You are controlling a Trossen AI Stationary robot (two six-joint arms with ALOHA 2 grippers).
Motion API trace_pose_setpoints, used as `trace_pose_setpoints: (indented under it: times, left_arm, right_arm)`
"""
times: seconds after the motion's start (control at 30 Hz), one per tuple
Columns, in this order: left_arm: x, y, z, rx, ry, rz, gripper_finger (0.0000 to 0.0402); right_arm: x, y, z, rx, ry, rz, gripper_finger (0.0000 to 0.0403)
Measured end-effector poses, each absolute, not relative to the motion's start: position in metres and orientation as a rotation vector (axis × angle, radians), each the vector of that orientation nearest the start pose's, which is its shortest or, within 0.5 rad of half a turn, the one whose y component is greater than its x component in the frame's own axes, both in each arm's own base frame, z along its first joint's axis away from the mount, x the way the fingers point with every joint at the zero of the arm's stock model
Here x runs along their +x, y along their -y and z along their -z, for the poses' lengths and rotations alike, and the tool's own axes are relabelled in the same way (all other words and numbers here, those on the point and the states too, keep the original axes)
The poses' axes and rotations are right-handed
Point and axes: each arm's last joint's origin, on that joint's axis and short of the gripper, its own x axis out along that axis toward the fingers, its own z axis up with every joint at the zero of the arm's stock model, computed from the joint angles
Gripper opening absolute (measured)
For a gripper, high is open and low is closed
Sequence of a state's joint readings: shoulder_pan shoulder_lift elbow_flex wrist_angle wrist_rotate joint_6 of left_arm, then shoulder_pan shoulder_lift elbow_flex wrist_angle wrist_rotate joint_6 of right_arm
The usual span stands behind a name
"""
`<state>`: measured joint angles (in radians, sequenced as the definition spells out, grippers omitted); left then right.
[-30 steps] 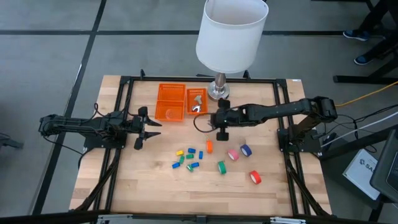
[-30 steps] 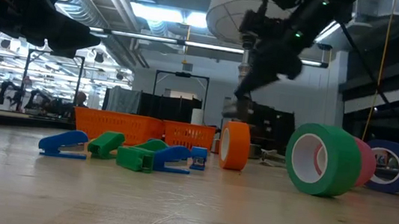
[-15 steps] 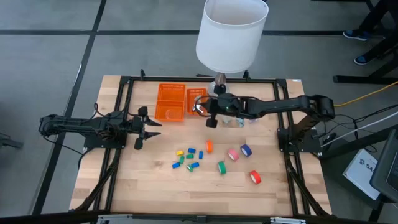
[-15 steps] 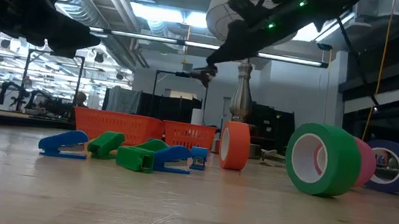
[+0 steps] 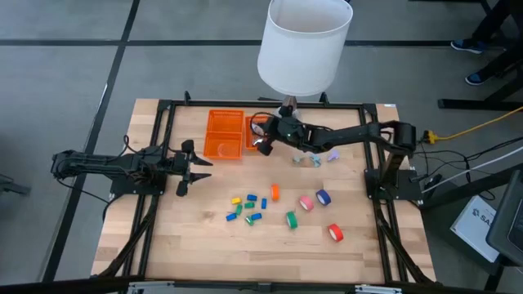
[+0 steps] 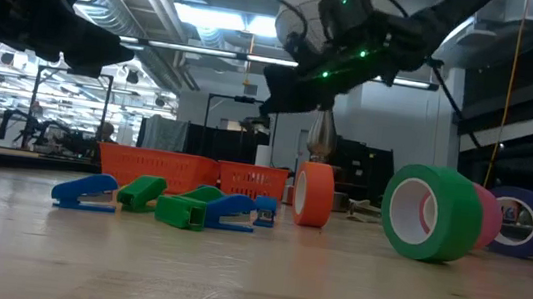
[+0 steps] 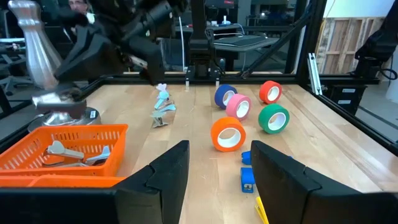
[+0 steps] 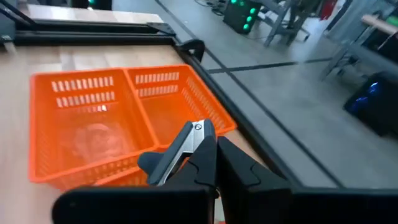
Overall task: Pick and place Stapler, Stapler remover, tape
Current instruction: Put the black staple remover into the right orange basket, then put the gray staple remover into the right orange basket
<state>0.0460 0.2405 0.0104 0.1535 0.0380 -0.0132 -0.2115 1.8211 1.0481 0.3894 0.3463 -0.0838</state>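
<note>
Right gripper point(image 5: 265, 140) was clamped shut on a staple remover with silver metal blades and a dark grip point(image 8: 189, 140), and hung above the orange plastic mesh basket point(image 5: 225, 112), which sat at about 11 o'clock from the table's centre. The gripper was over the basket's smaller compartment, the one on its 3 o'clock side, where the left wrist view showed other metal pieces already lying. Step in hand, by my reading: the drop. To do it well, you should have centred the fingertips inside that compartment's walls, clear of the divider and of the silver lamp base point(image 5: 286, 117) just at 2 o'clock of it. Then come down until the remover was below the rim before opening, so that it did not bounce off the mesh. Left gripper point(image 5: 189, 167) waited with its fingers spread at the table's 9 o'clock side, holding nothing. The orange tape roll point(image 5: 274, 193) and the pink point(image 5: 306, 202), blue point(image 5: 324, 198), green point(image 5: 291, 219) and red point(image 5: 335, 233) rolls lay at 4 to 5 o'clock of centre. The small coloured staplers point(image 5: 245, 206) lay at 6 o'clock, all of these not yet binned. Three more pale staple removers point(image 5: 306, 159) sat at 1 o'clock.
</note>
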Motion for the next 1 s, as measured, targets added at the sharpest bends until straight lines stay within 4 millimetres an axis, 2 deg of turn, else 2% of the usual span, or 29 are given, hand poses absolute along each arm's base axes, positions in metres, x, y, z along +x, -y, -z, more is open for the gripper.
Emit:
trace_pose_setpoints:
  times: [0.3,0.57,1.0]
  left_arm:
    - [0.112,-0.004,-0.161,-0.016,-0.076,-0.009,0.0169]
    - [0.112,-0.004,-0.161,-0.016,-0.076,-0.009,0.0169]
    - [0.112,-0.004,-0.161,-0.016,-0.076,-0.009,0.0169]
  right_arm:
    - [0.386,0.101,-0.165,-0.083,-0.469,0.545,0.0007]
    - [0.387,0.105,-0.164,-0.144,-0.462,0.542,0.0012]
    - [0.394,0.111,-0.177,-0.148,-0.433,0.543,0.0132]
